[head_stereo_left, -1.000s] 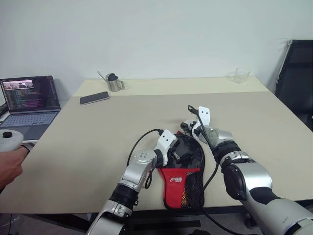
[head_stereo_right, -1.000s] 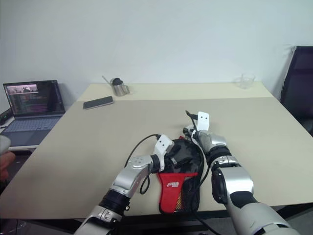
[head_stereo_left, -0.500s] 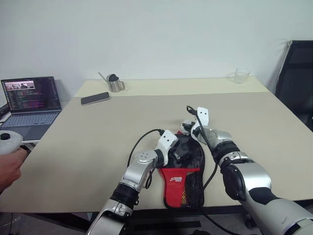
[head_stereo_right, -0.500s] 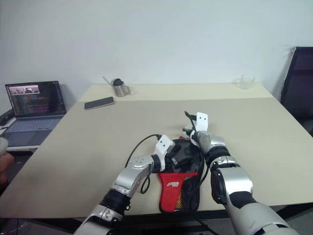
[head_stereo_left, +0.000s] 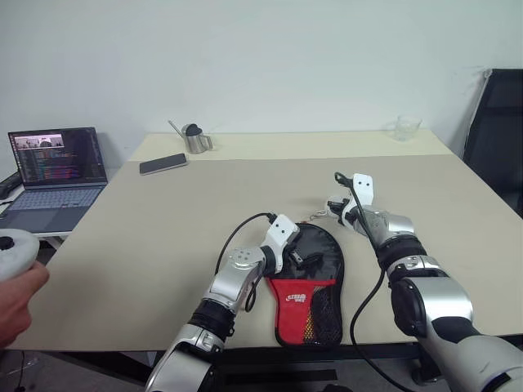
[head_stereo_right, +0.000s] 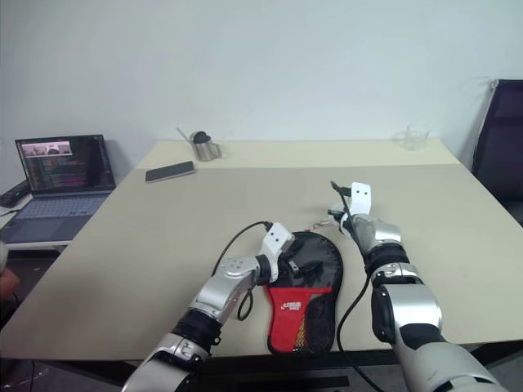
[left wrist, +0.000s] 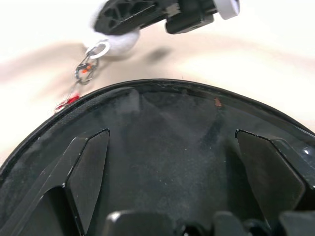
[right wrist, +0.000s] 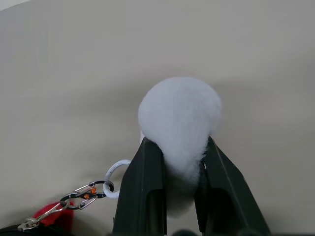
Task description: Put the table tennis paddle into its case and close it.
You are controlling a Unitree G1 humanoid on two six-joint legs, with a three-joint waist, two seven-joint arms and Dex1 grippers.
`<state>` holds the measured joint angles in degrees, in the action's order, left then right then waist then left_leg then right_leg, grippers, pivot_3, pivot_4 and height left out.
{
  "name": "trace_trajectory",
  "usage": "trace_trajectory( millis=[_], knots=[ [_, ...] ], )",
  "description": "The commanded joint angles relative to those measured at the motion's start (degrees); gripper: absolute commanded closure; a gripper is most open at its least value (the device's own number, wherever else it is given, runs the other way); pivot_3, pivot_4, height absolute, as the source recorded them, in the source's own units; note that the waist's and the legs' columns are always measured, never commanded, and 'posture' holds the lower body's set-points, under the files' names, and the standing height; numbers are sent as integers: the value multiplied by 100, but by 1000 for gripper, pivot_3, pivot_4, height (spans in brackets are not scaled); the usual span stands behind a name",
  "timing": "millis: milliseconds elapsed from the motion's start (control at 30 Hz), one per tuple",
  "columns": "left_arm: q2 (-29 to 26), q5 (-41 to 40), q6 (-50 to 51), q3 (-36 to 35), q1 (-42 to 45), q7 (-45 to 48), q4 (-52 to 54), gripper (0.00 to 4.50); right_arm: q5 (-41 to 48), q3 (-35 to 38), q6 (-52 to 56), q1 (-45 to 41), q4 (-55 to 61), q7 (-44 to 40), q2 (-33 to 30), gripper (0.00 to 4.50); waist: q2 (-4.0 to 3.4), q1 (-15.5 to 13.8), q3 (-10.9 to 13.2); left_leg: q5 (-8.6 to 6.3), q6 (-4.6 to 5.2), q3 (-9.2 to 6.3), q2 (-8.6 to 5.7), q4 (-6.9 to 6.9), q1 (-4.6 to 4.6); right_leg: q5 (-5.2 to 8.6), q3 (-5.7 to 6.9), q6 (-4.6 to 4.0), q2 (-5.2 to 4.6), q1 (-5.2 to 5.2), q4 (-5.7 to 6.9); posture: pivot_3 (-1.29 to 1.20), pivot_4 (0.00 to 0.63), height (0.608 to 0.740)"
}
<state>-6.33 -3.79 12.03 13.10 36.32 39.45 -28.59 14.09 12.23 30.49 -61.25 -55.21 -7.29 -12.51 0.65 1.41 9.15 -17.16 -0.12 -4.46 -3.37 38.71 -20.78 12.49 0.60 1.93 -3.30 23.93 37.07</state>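
White fluff, a pompom (right wrist: pixel 179 123) chained by a small clip (right wrist: pixel 81 192) to the zip of the case (head_stereo_left: pixel 315 273), is pinched between the nearly closed fingers of the right gripper (right wrist: pixel 170 169), so the closing step looks to be in hand. The case lies flat near the table's (head_stereo_left: pixel 163 237) front edge, the left gripper (head_stereo_left: pixel 301 260) resting on its black top with jaws spread wide and holding nothing; the table tennis paddle is presumably inside. Next, I judge, the pull must follow the case's curved rim while the left gripper pins the fabric.

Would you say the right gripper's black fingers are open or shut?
Shut: the right gripper pinches a white fluffy pom-pom between its fingers.
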Motion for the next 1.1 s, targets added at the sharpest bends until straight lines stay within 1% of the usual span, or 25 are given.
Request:
trace_trajectory(
  millis=[33,267,467,667,933,1100],
  knots=[
    [3,173,76,96,-73,-4,-529,0,-6,69,322,153,810,34,-308,4168,-1,-7,0,0,0,-1,-1,0,0,0,1,0,0,-1,-1,0,150,740],
    [85,225,-85,188,101,120,-846,0,134,109,1306,873,2416,66,-523,4168,-4,-44,-2,0,1,-8,-3,2,6,1,8,2,3,-15,-7,0,150,740],
    [148,284,-177,178,181,176,-993,0,212,170,1926,1360,3401,38,-646,4168,-4,-111,-2,0,2,-10,-4,3,7,1,12,5,8,-19,-10,0,150,740],
    [190,313,-220,169,199,208,-1084,0,288,173,2294,1587,3955,1,-720,4168,-4,-132,-2,0,2,-9,-4,3,7,2,13,6,8,-19,-11,0,150,740],
    [204,356,-286,172,254,271,-1192,0,359,181,2523,1749,4349,-39,-757,4168,-4,-146,-2,0,3,-12,-5,3,7,9,17,18,9,-24,-15,0,150,740],
    [191,359,-303,130,320,280,-1262,0,450,41,2913,2035,4886,-407,-1022,4169,-4,-162,-2,0,3,-15,-5,3,7,18,21,32,9,-26,-18,0,150,740]
  ],
)
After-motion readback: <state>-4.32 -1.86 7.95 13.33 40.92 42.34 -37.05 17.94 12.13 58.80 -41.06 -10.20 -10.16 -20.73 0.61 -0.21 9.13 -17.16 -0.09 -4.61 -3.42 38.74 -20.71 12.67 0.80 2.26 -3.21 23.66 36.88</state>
